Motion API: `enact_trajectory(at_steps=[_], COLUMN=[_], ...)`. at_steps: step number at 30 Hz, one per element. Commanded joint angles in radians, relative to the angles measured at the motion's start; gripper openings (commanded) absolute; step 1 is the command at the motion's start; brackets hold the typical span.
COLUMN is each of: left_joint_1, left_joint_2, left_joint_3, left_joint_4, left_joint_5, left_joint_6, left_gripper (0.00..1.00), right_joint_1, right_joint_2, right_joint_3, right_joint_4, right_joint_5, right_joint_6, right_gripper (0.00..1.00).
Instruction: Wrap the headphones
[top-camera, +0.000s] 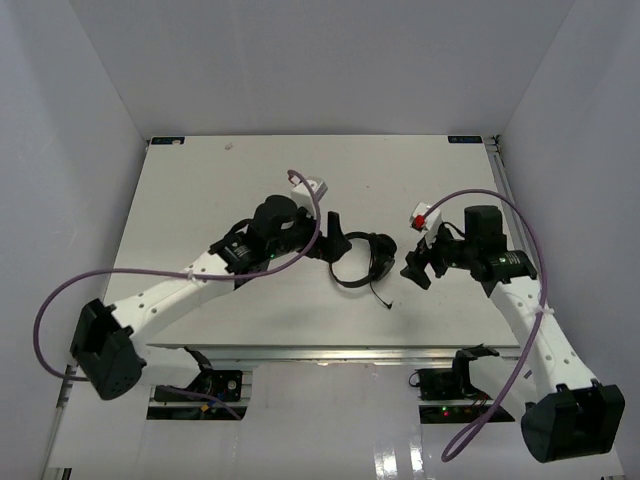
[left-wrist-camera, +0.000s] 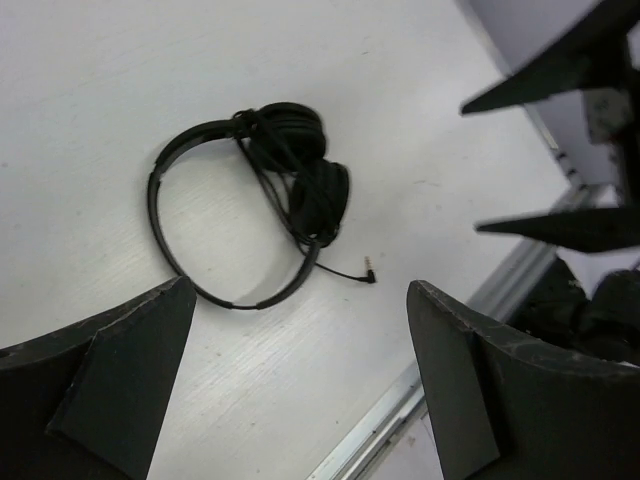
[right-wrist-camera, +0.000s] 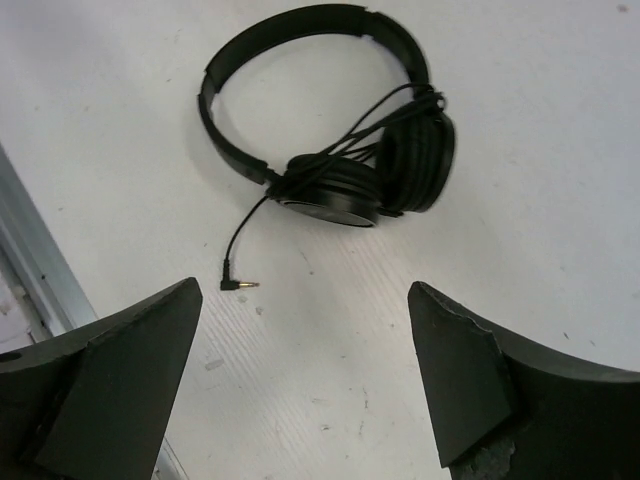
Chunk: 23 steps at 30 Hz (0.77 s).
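The black headphones (top-camera: 362, 262) lie flat in the middle of the white table, earcups folded together with the thin cable wound round them (left-wrist-camera: 290, 180) (right-wrist-camera: 350, 175). A short tail of cable ends in a gold plug (right-wrist-camera: 235, 285) (left-wrist-camera: 368, 277) lying loose on the table towards the front edge. My left gripper (top-camera: 333, 240) (left-wrist-camera: 300, 288) hovers just left of the headband, open, nothing between its fingers. On the headphones' right, clear of them, my right gripper (top-camera: 415, 265) (right-wrist-camera: 305, 285) also stands open and empty.
A metal rail (left-wrist-camera: 400, 410) (right-wrist-camera: 40, 270) runs along the table's front edge close to the plug. Purple robot cables (top-camera: 300, 195) loop above both arms. White walls enclose the table on three sides.
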Motion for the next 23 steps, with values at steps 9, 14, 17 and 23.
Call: enact_trajectory(at_steps=[9, 14, 17, 23], left_joint_1=[0.006, 0.005, 0.006, 0.006], left_joint_2=[-0.579, -0.639, -0.650, -0.650], left_joint_3=[-0.328, -0.370, -0.377, -0.370], left_joint_4=[0.057, 0.031, 0.020, 0.011], left_joint_5=[0.134, 0.123, 0.122, 0.112], left_joint_6=[0.027, 0.006, 0.002, 0.007], left_gripper=[0.98, 0.98, 0.98, 0.98], right_joint_1=[-0.024, -0.036, -0.044, -0.046], right_joint_2=[-0.256, -0.285, -0.288, -0.287], right_joint_3=[-0.064, -0.095, -0.101, -0.110], right_joint_4=[0.266, 0.283, 0.292, 0.303], right_joint_5=[0.539, 0.548, 0.552, 0.533], right_joint_6=[0.436, 0.462, 0.471, 0.470], right_gripper=[0.90, 0.90, 0.90, 0.90])
